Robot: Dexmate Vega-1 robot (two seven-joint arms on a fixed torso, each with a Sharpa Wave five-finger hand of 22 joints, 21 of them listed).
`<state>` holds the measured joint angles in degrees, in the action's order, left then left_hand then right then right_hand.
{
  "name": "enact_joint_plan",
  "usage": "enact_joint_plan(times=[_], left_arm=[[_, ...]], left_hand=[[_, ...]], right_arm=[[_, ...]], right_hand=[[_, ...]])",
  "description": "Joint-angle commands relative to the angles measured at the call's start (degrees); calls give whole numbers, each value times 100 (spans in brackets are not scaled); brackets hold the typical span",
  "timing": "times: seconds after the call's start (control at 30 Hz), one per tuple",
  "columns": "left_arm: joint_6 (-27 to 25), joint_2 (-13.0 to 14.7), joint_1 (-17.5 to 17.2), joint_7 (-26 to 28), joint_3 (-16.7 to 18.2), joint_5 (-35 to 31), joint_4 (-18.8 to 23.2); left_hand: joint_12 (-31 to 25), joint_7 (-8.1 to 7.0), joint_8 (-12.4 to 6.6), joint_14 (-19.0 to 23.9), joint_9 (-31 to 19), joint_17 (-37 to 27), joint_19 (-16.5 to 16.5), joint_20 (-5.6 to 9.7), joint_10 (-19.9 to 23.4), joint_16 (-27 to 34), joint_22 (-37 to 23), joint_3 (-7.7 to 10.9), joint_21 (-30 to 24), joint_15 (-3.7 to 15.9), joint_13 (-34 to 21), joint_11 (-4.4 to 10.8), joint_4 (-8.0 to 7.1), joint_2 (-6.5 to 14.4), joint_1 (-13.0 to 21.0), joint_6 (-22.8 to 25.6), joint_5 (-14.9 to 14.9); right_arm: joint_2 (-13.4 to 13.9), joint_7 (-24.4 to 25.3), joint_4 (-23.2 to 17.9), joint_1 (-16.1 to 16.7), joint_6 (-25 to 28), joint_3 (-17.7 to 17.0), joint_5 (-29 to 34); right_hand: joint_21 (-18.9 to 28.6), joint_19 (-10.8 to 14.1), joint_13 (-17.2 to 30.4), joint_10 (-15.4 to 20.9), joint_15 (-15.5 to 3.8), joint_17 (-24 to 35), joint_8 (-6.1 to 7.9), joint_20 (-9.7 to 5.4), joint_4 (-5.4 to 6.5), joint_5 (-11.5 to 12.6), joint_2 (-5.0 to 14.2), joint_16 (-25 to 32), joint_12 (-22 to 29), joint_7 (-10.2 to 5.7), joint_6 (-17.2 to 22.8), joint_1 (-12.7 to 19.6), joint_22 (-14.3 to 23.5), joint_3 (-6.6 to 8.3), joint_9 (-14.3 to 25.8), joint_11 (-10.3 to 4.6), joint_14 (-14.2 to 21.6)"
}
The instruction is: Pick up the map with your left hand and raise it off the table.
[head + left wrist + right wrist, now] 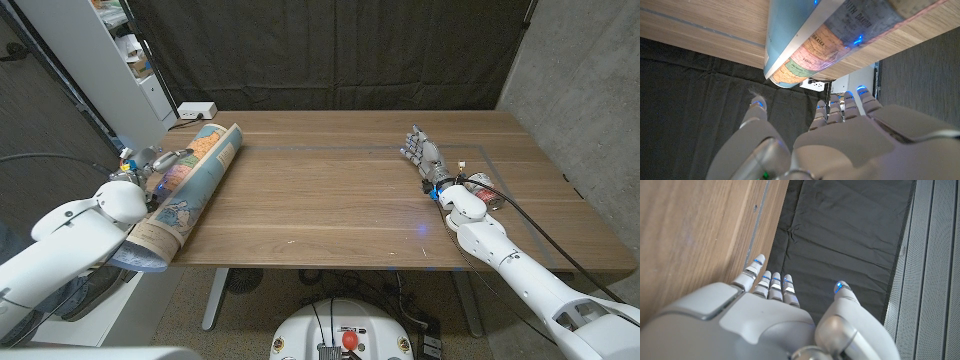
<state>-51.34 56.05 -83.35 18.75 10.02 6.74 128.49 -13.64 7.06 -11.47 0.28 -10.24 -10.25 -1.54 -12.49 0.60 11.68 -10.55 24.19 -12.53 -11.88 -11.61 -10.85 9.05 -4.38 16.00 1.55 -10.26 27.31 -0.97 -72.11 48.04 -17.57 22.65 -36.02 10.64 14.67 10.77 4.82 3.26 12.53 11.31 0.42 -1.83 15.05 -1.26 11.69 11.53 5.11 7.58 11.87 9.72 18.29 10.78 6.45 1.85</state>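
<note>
The rolled map [190, 190], printed in blue and pastel colours, lies along the table's [330, 190] left edge, its near end sticking out past the front edge. My left hand [162, 160] is at the map's outer side near its far half. Its fingers [186, 153] reach toward the roll. In the left wrist view that hand [840, 135] has its fingers apart and nothing in them, with the map [825, 35] just beyond the fingertips. My right hand [424, 153] hovers above the table's right half with fingers extended and holds nothing; the right wrist view shows it [765, 310] beside the wood.
A white power strip [196, 109] sits at the table's back left corner, next to a white shelf unit [120, 60]. A small red and white object [482, 186] lies by my right wrist. A black curtain hangs behind the table and a concrete wall stands to the right.
</note>
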Motion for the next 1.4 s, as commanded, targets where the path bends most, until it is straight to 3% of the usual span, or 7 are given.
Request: enact_joint_plan(times=[0.03, 0.37, 0.77, 1.4], left_arm=[[-314, 209, 218, 109, -305, -23, -49], [-898, 572, 651, 233, -911, -67, -17], [-819, 749, 605, 150, -904, 219, -86], [-1127, 1056, 1157, 228, -1579, 513, -224]], left_hand=[[-19, 98, -24, 40, -25, -34, 86, -2, 28, 17, -30, -48, -54, -23, -14, -69, -2, -104, 0, 51, -35], [-12, 93, -22, 76, -27, -35, 199, -7, 18, 11, -42, -112, -83, -26, -21, -107, -11, -208, -16, 73, -57], [48, 79, 24, 44, -29, -38, 365, -13, -112, -32, -49, -241, -105, -35, -31, -147, -43, -367, -63, 2, -104], [67, 86, 16, 19, -30, -39, 445, -17, -154, -53, -46, -311, -102, -34, -35, -155, -56, -418, -67, 14, -143]], right_arm=[[3, -9, 22, 0, -24, -12, 1], [-26, -43, 91, -32, -66, -6, -1], [-57, -57, 153, -57, -72, 16, 8], [-88, -86, 263, -116, -65, 39, 19]], right_hand=[[41, 22, 34, 38, 15, 2, 21, 28, -36, 35, 49, 42, 25, -24, 37, 32, 14, 13, 14, 6, 31], [38, 14, 35, 66, 18, 0, 25, 38, -43, 37, 49, 45, 32, -36, 54, 33, 15, 10, 14, 25, 46], [37, 4, 36, 103, 13, -3, 32, 52, -52, 40, 49, 47, 40, -48, 85, 34, 15, 5, 15, 19, 60], [36, -6, 38, 151, 7, -6, 37, 72, -62, 44, 54, 48, 49, -56, 116, 36, 16, 0, 15, 24, 74]])
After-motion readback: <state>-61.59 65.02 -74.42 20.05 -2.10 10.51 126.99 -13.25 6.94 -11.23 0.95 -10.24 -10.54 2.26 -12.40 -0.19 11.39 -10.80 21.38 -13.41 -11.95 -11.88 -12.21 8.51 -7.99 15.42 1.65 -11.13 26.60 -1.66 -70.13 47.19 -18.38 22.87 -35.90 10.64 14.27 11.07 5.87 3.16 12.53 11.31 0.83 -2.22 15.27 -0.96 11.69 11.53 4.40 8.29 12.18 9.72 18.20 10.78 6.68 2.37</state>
